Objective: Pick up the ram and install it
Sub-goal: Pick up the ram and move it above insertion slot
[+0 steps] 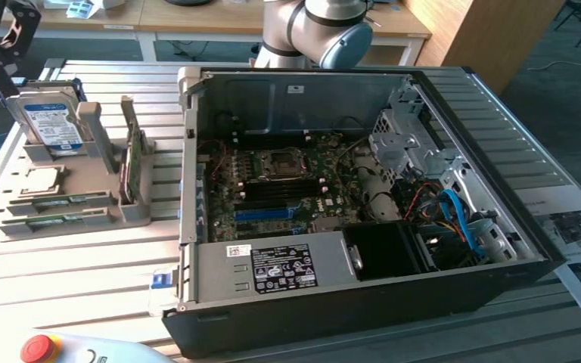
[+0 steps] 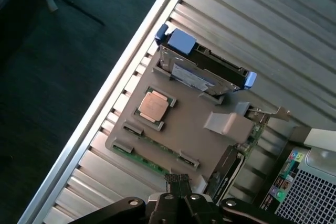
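Ram (image 1: 58, 220) — thin green stick, standing on its long edge

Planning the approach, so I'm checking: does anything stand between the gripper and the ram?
Nothing visible does. The gripper hangs above the grey holder, and the ram sits uncovered in its slot; the hard drive stands upright apart from it.

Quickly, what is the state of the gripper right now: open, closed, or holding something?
Gripper: closed, nothing seen in its grip, above the grey parts holder.
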